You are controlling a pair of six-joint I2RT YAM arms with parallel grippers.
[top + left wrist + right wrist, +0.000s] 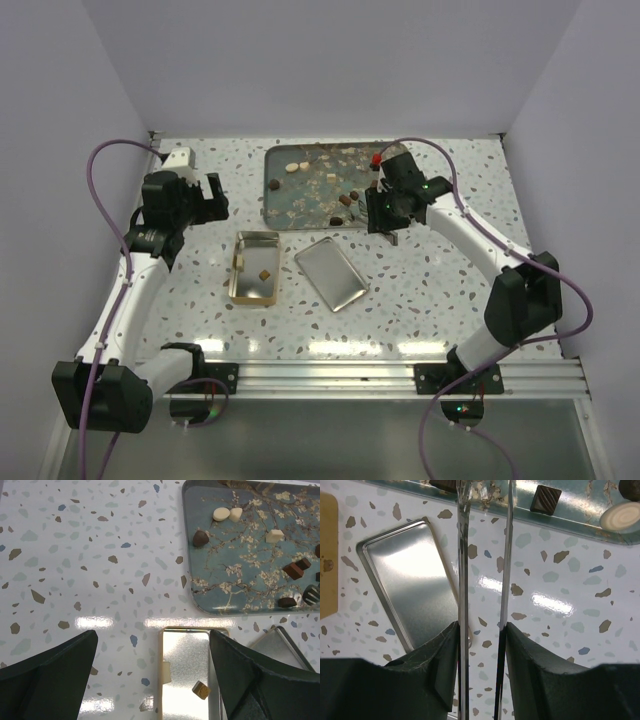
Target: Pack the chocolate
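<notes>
Worktop: a white terrazzo table (420, 290) closed in by plain pale walls, with glare patches on the surface. Nearest my bases lies the open gold tin (255, 268). Its silver lid (331, 273) lies flat on the table just to the right, apart from it. Two pieces of chocolate (201, 690) are in the tin: a tan cube on the floor and a cream piece against the left wall. My left gripper (207, 198) hangs over bare table left of the tray, jaws spread to their widest with nothing between them. My right gripper (480, 645) is clamped on a pair of thin metal tongs (462, 555), whose tips reach over the near rim of the teal tray (268, 190). Whether a piece sits between the tips I cannot tell. Farthest off, the rest of the chocolate lies scattered on the tray: small lumps, mostly dark or reddish brown, some ribbed on top, a few cream rounds. Assessment: light, rigid and smooth-sided, liable to scuff or skid off the tips. Each should be pinched across its flat sides, low down, with gentle pressure.
</notes>
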